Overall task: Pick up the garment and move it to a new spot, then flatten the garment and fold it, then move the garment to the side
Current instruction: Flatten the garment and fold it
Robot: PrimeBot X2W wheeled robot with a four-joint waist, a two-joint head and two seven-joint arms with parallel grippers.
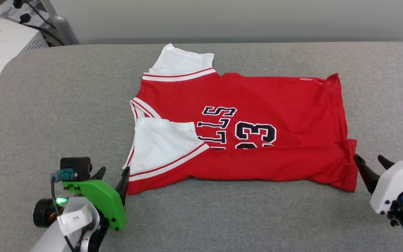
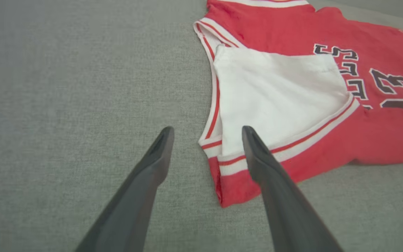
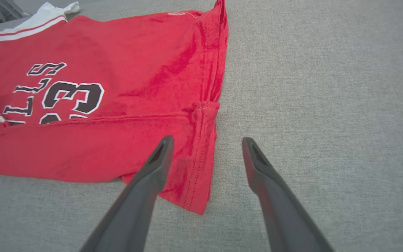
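Head view: garment (image 1: pixel 250 105) flat on grey surface (image 1: pixel 65 105), near edge folded over. L gripper (image 1: pixel 115 169) spread at near-left corner, R gripper (image 1: pixel 368 157) spread at near-right hem. R wrist view adds hem stitching (image 3: pixel 195 167).

Probably a lab: white equipment case (image 1: pixel 2 45), plugged power strip (image 1: pixel 16 8) (blurry), grey cloth-covered table (image 1: pixel 65 105).

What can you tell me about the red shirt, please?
The shirt is a soft red jersey with white sleeves, striped trim and black print. It lies flat, collar leftward, near edge folded over part of the print, on a grey cloth surface. The open left gripper and right gripper flank its near corners.
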